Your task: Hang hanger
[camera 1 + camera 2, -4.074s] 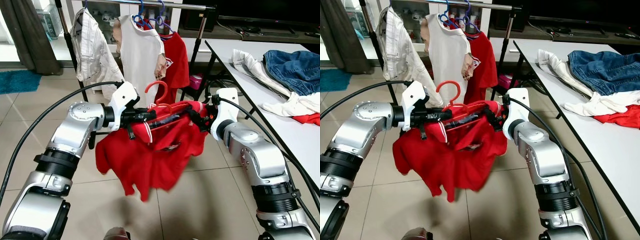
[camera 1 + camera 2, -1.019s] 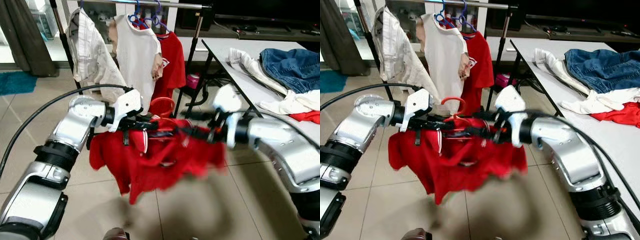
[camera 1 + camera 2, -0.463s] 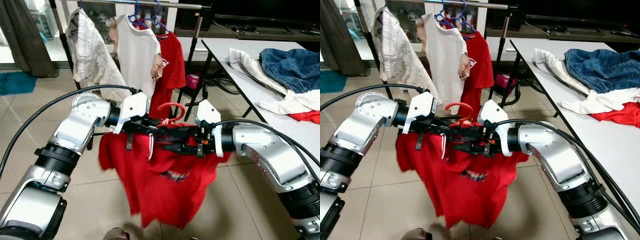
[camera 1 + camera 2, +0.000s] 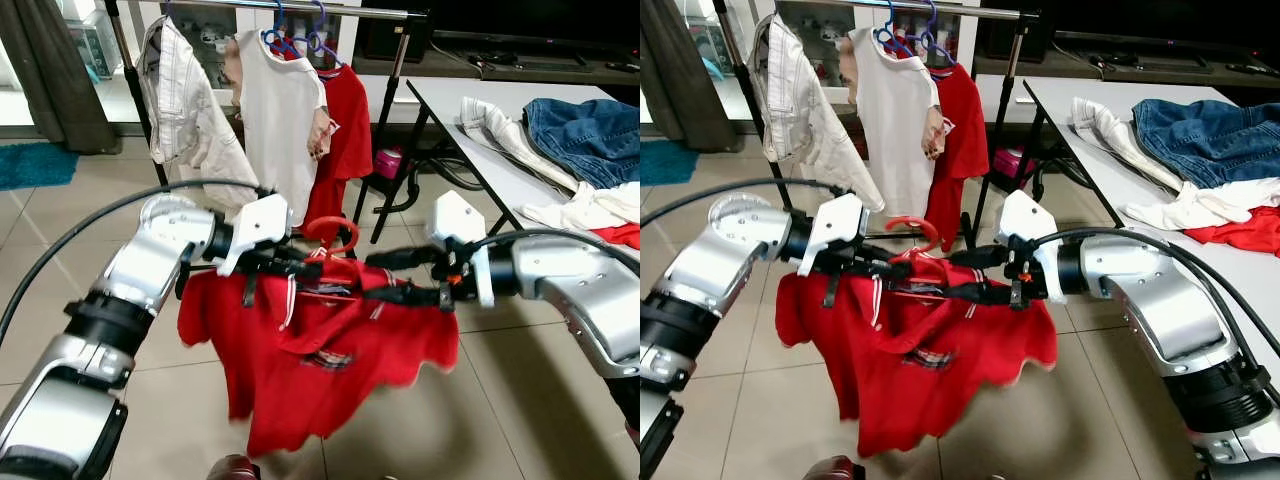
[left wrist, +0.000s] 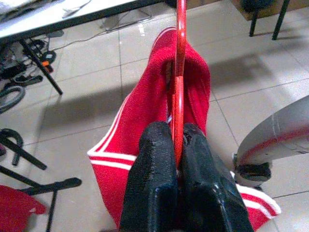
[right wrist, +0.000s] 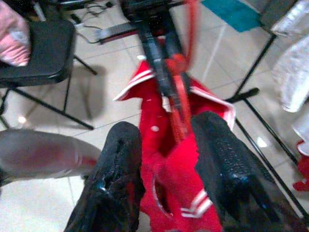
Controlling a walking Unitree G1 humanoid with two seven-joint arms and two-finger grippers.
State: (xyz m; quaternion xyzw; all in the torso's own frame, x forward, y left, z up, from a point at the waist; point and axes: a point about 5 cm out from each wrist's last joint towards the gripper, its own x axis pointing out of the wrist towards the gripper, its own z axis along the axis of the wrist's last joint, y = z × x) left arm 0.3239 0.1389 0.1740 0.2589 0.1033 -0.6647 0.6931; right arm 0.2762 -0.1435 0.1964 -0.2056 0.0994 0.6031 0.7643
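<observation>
A red hanger (image 4: 330, 221) carries a red polo shirt (image 4: 330, 350) that hangs spread between my two arms above the tiled floor. My left gripper (image 4: 300, 265) is shut on the hanger near its hook; the left wrist view shows the fingers (image 5: 154, 159) pinching the red bar (image 5: 179, 58). My right gripper (image 4: 385, 277) is at the shirt's right shoulder, open. In the right wrist view its fingers (image 6: 123, 159) stand apart either side of the red cloth (image 6: 169, 159). The clothes rail (image 4: 300, 8) is straight ahead, above and beyond the hanger.
On the rail hang a white jacket (image 4: 185, 100), a white shirt (image 4: 280, 110) and a red shirt (image 4: 345, 120) on blue hangers. A white table (image 4: 450, 110) at the right holds jeans (image 4: 590, 130) and other clothes. A blue mat (image 4: 35, 160) lies at far left.
My right gripper has turned to point along the hanger, towards the left gripper. The shirt now hangs wider and flatter. The left gripper still holds the hanger.
</observation>
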